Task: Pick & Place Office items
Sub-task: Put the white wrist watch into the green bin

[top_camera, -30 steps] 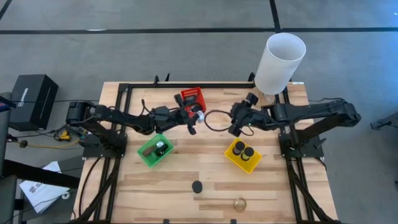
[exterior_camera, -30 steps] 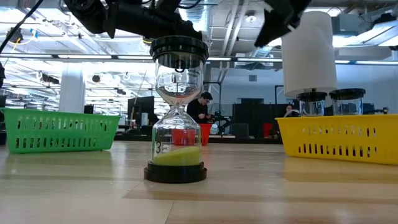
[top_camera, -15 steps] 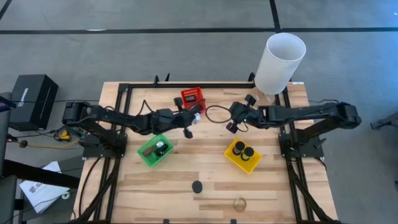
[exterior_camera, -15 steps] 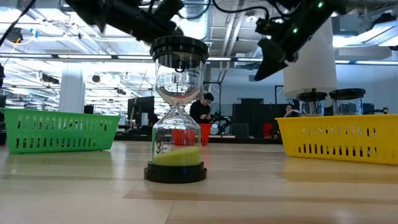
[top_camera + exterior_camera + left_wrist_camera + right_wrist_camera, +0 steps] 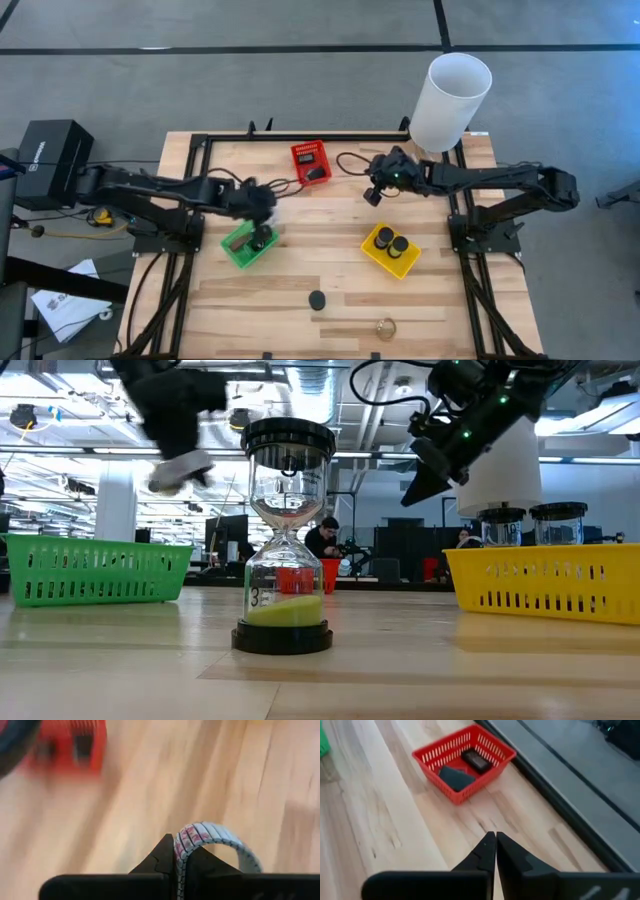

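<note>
Left tool (image 5: 175, 851) clamped on a metal watch band (image 5: 216, 841); right tool (image 5: 496, 845) closed, empty.

Left hand (image 5: 262, 203) blurred, hanging just above green basket (image 5: 240, 251). Right hand (image 5: 372, 192) raised beside red basket (image 5: 310, 161), well apart from yellow basket (image 5: 390, 252). Far from both hands on worktop (image 5: 300, 270): black disc (image 5: 317, 299), gold round piece (image 5: 386, 326).

Bare wood lies open between the green basket (image 5: 247, 243) and yellow basket (image 5: 390, 250); an hourglass (image 5: 288, 535) stands nearer the front.
</note>
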